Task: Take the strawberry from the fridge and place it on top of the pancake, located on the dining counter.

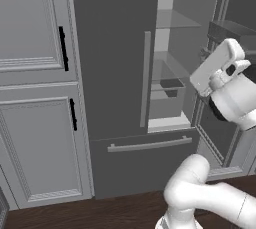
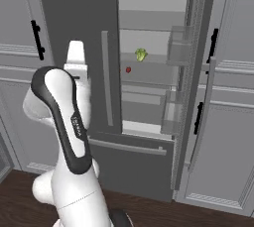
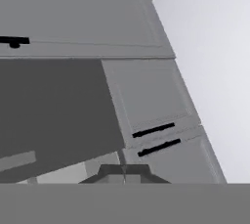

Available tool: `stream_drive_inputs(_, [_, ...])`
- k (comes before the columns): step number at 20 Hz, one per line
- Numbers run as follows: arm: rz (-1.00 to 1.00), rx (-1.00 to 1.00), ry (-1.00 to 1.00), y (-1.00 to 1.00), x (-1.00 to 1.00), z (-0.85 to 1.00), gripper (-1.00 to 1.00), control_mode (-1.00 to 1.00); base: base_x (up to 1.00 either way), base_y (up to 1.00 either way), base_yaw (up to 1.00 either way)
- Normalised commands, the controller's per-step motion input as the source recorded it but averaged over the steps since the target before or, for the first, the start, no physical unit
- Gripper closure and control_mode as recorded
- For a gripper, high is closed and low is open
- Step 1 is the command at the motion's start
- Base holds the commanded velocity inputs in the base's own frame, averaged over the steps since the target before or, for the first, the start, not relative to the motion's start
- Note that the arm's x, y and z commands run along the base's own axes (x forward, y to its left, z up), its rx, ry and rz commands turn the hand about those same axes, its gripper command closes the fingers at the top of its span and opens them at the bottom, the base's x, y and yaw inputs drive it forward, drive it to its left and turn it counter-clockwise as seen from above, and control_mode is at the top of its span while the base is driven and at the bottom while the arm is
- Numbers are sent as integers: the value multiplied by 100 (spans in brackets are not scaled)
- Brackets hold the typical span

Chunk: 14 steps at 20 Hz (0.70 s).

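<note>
The fridge (image 2: 74, 18) is tall and dark grey, and its right door (image 2: 196, 72) is swung open, so you can see inside. The left door is closed, with a long grey bar handle (image 1: 146, 78) running down it. Below the doors is a drawer with a long handle (image 1: 149, 145) across it. The strawberry (image 2: 128, 70) is a tiny red dot on a shelf (image 2: 149, 75) inside the fridge, close to the shelf's left edge and near its front. A small yellow-green thing (image 2: 141, 54) sits just beside it, a little higher and to the right, farther back on the same shelf. Nothing is touching the strawberry. The white robot arm (image 2: 64, 117) stands in front of the closed left door, and its hand is raised up near the open side of the fridge. In the hand view, the gripper (image 3: 124, 171) has its two dark tips pressed together, closed tight, with nothing between them. It points at light grey cabinets (image 3: 151, 96) with black handles (image 3: 156, 139). More light grey cabinets (image 1: 35, 98) stand to the left of the fridge, above a dark wood floor (image 1: 100, 213).
</note>
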Motion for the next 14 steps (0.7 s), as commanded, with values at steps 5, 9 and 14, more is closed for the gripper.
stream_drive_inputs(5, [-27, -98, -29, 20, -21, 24, 100, -100, 0, 0, 0])
stream_drive_inputs(9, [-30, -73, -94, 23, -13, -1, 100, -100, 0, 0, 0])
stream_drive_inputs(14, [-31, -51, -86, 5, -9, 26, 100, -100, 0, 0, 0])
